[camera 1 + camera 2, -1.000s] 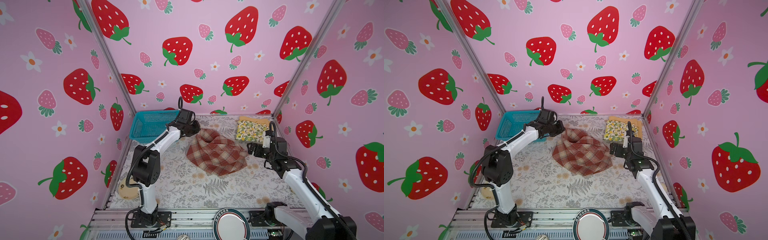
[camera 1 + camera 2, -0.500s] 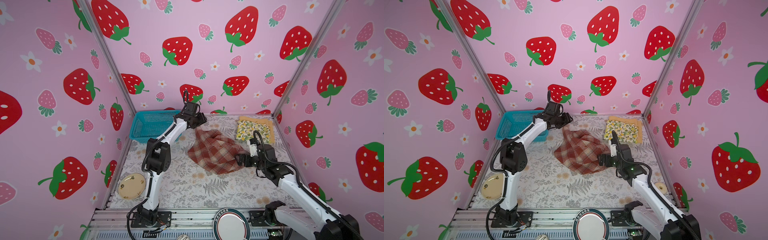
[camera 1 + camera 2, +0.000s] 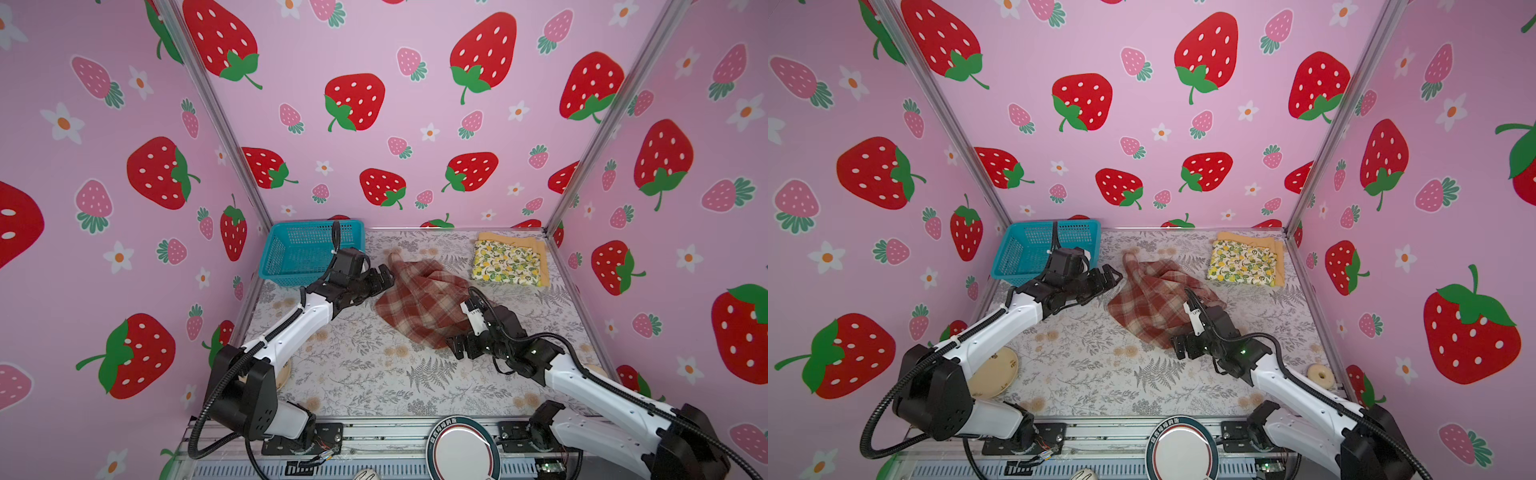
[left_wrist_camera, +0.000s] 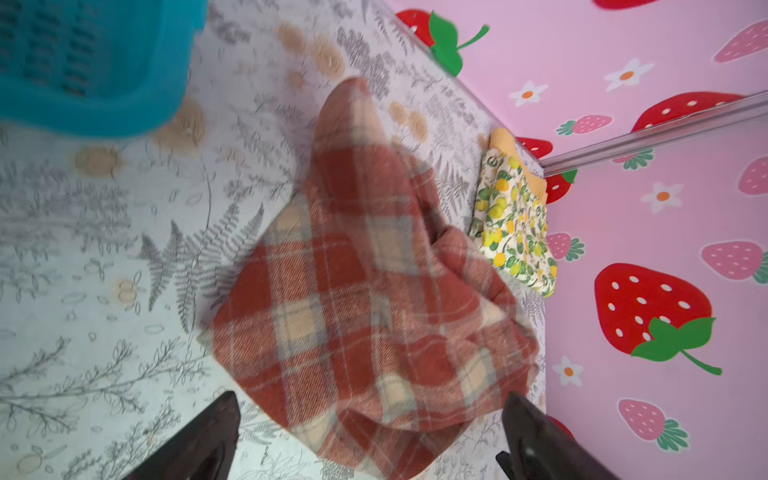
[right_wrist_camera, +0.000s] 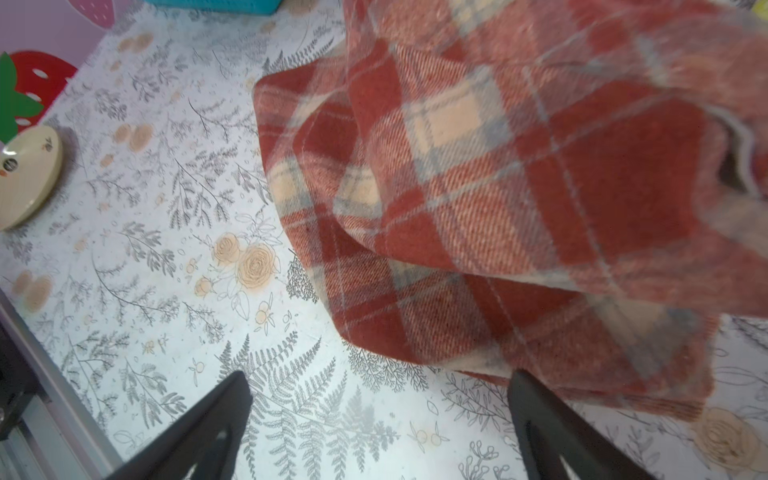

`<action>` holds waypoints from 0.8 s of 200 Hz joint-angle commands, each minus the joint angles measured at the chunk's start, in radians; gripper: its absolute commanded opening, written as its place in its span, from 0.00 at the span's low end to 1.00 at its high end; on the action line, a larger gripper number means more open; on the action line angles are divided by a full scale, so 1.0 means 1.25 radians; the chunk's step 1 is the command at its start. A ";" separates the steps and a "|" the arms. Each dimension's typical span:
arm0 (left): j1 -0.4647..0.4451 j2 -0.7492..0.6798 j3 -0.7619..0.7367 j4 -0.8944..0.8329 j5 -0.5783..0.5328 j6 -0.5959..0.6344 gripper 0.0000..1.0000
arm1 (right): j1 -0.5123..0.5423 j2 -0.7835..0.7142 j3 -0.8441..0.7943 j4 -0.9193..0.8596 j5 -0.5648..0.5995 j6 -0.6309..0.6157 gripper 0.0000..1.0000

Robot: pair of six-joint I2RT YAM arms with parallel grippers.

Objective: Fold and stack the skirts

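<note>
Dark-rimmed round white disc point(image 3: 461, 451): characters on its rim — too small to read.
Cream round dish point(image 5: 29, 174): tiny marks — illegible.

You see the plaid skirt point(image 5: 519, 199) filling the upper right of the frame, rumpled, one fold lying over another, its topmost layer blurred. At the bottom the right gripper point(image 5: 378, 376) shows two dark fingers point(image 5: 208, 424) spread wide with nothing between them. The tip on the right meets the skirt's lower edge; whether it touches the cloth you cannot tell. The rest is fern-and-rose tablecloth point(image 5: 166, 249). A cream dish point(image 5: 29, 174) sits at the left edge, well apart from the skirt, and a strip of teal basket point(image 5: 216, 5) runs along the top
</note>
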 commanded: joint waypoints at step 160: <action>-0.090 0.260 -0.038 0.123 -0.044 -0.033 0.82 | 0.023 0.098 0.023 -0.088 0.126 0.074 1.00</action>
